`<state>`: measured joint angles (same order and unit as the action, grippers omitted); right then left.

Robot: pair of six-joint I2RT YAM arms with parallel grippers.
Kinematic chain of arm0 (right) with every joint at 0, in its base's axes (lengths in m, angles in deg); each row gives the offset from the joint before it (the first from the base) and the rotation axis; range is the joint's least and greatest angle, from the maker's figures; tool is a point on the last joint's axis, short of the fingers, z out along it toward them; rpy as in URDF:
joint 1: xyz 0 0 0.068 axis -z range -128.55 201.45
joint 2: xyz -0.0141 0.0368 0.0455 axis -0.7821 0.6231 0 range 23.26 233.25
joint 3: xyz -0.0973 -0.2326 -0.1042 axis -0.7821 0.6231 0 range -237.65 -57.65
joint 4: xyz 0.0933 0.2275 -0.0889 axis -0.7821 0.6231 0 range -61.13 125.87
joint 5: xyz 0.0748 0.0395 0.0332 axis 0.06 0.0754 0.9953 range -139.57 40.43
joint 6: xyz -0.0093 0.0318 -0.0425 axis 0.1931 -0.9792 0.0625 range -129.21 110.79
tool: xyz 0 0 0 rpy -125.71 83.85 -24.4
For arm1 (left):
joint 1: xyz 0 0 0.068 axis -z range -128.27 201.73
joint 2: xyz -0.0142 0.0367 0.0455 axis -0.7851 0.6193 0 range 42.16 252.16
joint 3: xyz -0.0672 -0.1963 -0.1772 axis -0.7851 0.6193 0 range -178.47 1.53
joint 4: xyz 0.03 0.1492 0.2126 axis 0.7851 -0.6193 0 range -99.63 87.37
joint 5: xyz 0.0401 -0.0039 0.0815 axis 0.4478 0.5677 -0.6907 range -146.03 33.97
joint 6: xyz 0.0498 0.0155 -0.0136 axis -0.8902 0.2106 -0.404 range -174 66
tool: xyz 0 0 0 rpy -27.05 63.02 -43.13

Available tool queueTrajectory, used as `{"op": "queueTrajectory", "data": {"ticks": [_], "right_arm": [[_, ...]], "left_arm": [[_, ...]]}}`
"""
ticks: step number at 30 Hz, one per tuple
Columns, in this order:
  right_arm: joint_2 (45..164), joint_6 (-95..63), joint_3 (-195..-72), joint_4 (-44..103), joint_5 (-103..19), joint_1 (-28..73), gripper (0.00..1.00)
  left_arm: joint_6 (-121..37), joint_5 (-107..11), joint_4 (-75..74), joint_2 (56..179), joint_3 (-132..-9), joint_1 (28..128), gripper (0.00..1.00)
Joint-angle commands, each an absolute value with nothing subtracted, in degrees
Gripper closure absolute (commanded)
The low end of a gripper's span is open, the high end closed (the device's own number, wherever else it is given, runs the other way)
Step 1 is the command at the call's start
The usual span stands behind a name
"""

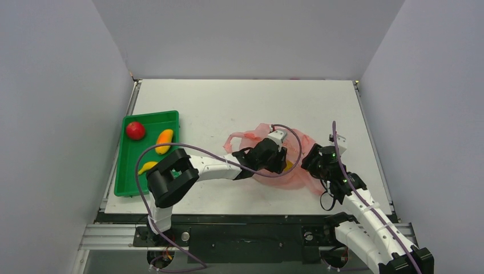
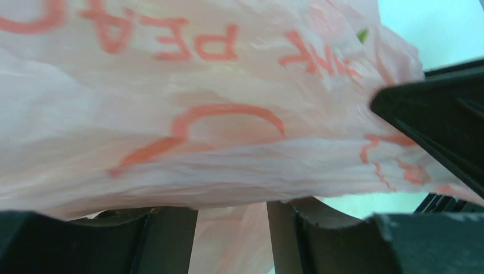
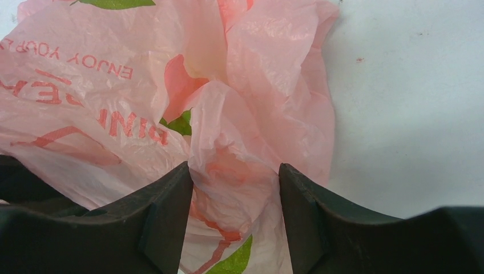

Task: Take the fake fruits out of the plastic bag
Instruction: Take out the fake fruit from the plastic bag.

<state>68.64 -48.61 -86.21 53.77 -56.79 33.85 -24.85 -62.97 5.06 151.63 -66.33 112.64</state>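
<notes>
I'm opening the plastic bag point(image 1: 297, 178) on the worktop point(image 1: 228, 103); my right hand point(image 3: 234, 171) pinches a bunch of it; whether my left hand point(image 2: 231, 208) grips film I cannot tell; next, I judge, part the mouth toward the yellow fruit point(image 1: 289, 165).

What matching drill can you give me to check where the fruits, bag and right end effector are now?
1 red fruit
2 yellow banana
3 plastic bag
4 right end effector

A bag film bunched between its fingers
B far end of the green tray
C near half of that tray
D on the table, right of the tray

Pairs: 1-B, 2-C, 3-D, 4-A
</notes>
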Motion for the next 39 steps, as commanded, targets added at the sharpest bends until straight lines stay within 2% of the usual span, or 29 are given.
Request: {"op": "queueTrajectory", "data": {"ticks": [1,6,13,23,27,30,32,35,39], "right_arm": [[67.5,-47.9,-85.8,52.4,-56.1,34.3,0.47],[67.7,-48.0,-86.1,52.4,-56.0,34.3,0.47],[68.2,-48.2,-86.2,52.1,-55.2,34.4,0.47],[68.7,-48.5,-86.3,51.5,-53.8,34.6,0.46],[68.5,-48.6,-85.8,51.1,-54.0,34.7,0.46],[68.4,-49.0,-84.7,50.8,-54.8,34.7,0.48],[68.2,-49.6,-83.8,50.6,-55.7,34.7,0.49],[67.8,-50.7,-82.3,49.0,-56.3,35.1,0.52],[67.6,-52.3,-80.9,46.8,-54.6,36.9,0.60]], "left_arm": [[-21.6,-62.0,9.6,152.4,-69.3,110.9,0.59],[-22.0,-64.8,9.1,156.6,-74.8,110.9,0.58],[-21.7,-67.2,10.7,162.8,-80.4,111.7,0.50],[-24.0,-70.2,12.3,172.9,-87.0,112.5,0.46],[-25.1,-69.2,9.9,174.1,-88.7,112.3,0.58],[-26.9,-66.3,7.7,172.2,-89.4,112.2,0.80],[-27.0,-61.5,6.5,170.1,-88.9,112.1,0.87],[-24.7,-55.7,3.4,166.6,-88.2,111.2,0.97],[-20.8,-43.6,0.7,162.4,-85.6,108.9,1.00]]}}
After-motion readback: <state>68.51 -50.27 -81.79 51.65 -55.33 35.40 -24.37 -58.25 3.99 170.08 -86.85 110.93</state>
